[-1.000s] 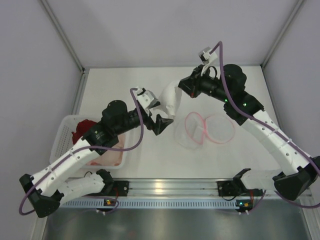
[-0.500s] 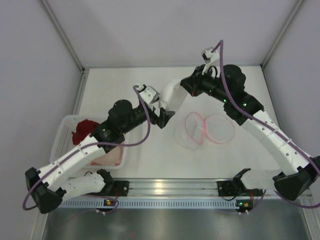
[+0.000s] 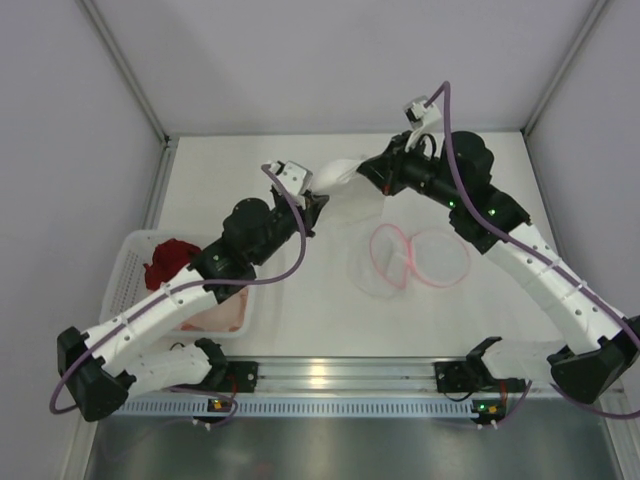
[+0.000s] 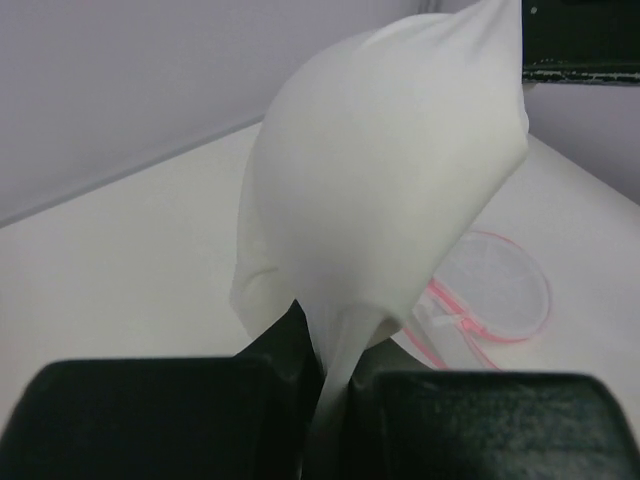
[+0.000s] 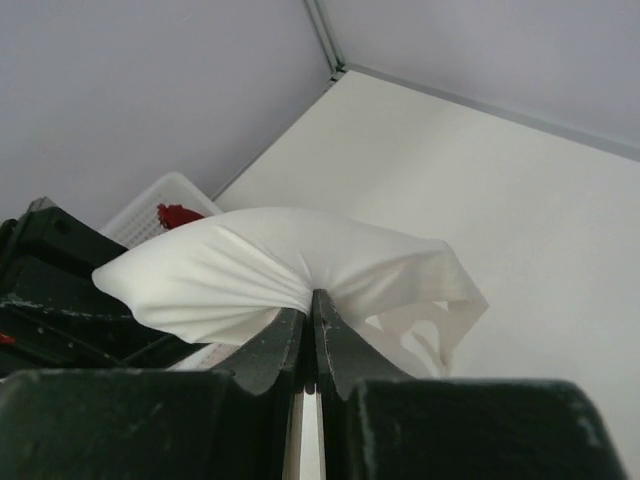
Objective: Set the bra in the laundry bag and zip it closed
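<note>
Pale bra (image 3: 340, 178) stretched aloft; laundry bag (image 3: 438, 258) lies open alongside.

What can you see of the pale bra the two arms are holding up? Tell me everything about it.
The bra is soft, smooth, whitish fabric with no visible pattern, and one padded cup bulges round in the left wrist view. It is held above the table, stretched between both arms. The left gripper is shut on a thin gathered end. The right gripper pinches a bunched fold, with a loose flap hanging past it. The open laundry bag lies apart from it.
</note>
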Action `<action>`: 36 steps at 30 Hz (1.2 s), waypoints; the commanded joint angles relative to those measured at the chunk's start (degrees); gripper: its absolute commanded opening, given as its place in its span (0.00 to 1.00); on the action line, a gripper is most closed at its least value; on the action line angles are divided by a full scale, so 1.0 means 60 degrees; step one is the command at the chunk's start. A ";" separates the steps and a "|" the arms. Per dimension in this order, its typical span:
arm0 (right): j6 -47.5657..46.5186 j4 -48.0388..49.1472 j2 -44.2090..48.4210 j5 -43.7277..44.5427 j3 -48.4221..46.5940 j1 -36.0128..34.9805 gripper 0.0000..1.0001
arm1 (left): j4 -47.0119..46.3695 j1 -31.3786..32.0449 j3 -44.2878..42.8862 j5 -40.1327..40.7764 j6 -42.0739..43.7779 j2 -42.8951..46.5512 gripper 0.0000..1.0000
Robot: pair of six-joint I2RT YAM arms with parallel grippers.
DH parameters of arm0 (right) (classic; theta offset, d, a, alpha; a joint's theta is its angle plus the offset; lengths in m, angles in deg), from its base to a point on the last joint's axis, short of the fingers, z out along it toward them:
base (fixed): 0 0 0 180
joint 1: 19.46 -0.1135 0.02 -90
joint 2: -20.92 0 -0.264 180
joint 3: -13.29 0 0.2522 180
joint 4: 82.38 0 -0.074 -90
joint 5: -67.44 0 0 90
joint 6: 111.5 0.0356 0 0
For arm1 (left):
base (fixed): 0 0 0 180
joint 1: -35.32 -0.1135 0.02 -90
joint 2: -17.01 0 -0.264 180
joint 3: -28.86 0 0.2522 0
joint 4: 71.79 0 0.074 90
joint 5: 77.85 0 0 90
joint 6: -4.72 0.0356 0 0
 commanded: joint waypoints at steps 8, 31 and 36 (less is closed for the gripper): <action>-0.0133 -0.1718 0.1257 0.2603 0.0137 0.0098 0.85 | 0.0557 0.0043 -0.0705 0.1793 -0.0365 0.0789 0.00; 0.2387 -0.2189 0.3798 0.4646 0.7418 0.4417 0.87 | 0.1393 0.0043 -0.1569 -0.0414 -0.1360 0.0410 0.00; 0.2094 -0.1136 0.3167 0.4381 0.7857 0.5677 0.87 | 0.1393 0.0131 -0.1951 -0.0972 -0.1463 0.0043 0.00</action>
